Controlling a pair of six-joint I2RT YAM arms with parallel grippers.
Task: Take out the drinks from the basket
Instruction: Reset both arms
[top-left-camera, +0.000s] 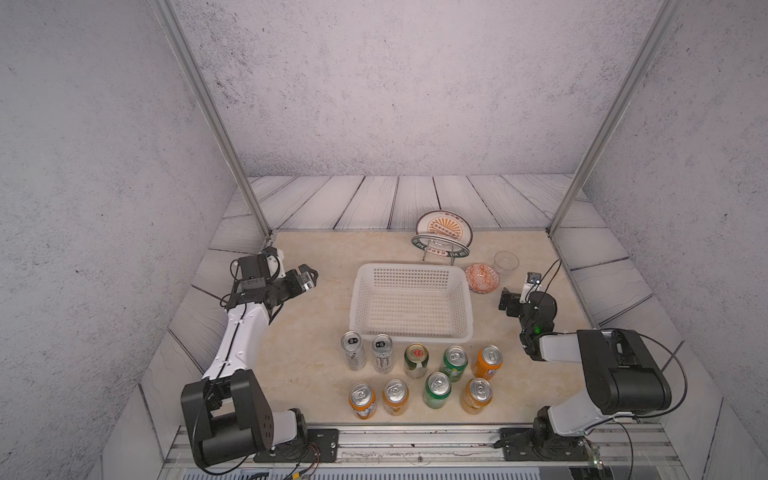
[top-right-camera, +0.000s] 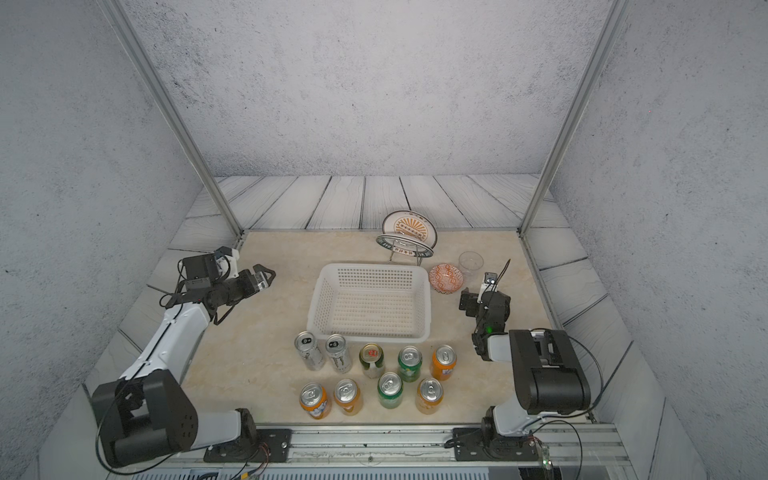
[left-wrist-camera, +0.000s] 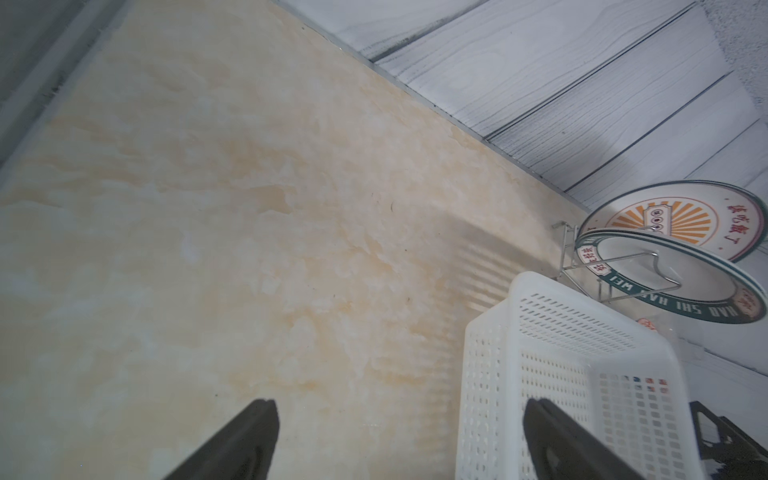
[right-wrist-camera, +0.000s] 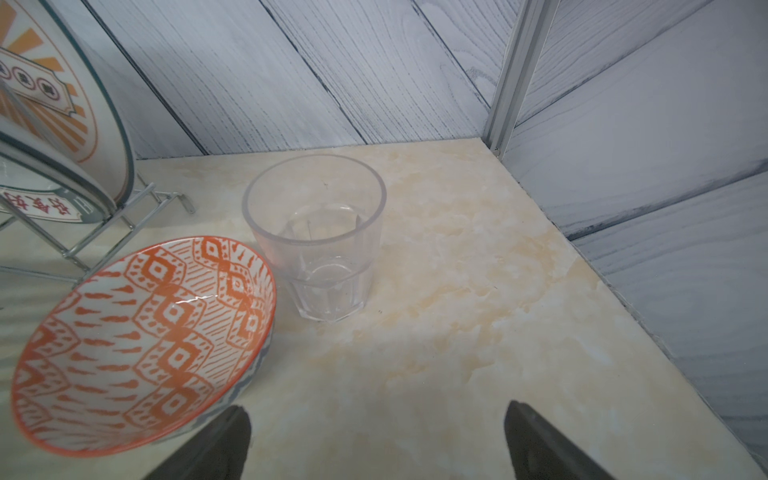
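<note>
**Nine cans stand on the worktop, all outside the basket**

Nine metal cans with silver pull-tab tops stand upright in two rows on the cream, marble-patterned worktop (top-left-camera: 307, 365). They are just in front of the white plastic basket (top-left-camera: 411, 307), on the side nearer the arm bases. The back row holds two tall slim silver cans (top-left-camera: 353, 351) (top-left-camera: 382, 353), a green can with a gold band (top-left-camera: 416, 360), a plain green can (top-left-camera: 454, 363) and an orange can (top-left-camera: 488, 361). The front row holds three more orange cans (top-left-camera: 362, 400) (top-left-camera: 395, 397) (top-left-camera: 477, 395) and one more green can (top-left-camera: 437, 390).

The basket is rectangular with rounded corners, and its walls and bottom are a grid of small holes. Behind it, two round printed plates (top-left-camera: 442, 235) lean in a thin wire rack (right-wrist-camera: 166, 198). To its right, a shallow bowl (top-left-camera: 482, 277) with an orange diamond pattern sits just beside a clear faceted glass cup (top-left-camera: 506, 262).

The left tool (top-left-camera: 308, 279) hangs left of the basket, well apart from the cans. Its dark fingers (left-wrist-camera: 249, 440) are spread wide and grip nothing, and in the left wrist view a basket corner lies just past one of them. The right tool (right-wrist-camera: 376, 409) sits to the right of the basket, near the bowl, also wide apart and holding nothing. In the right wrist view the bowl and cup lie ahead of it.

Pale wood-grain panels and aluminium posts ring the worktop.
</note>
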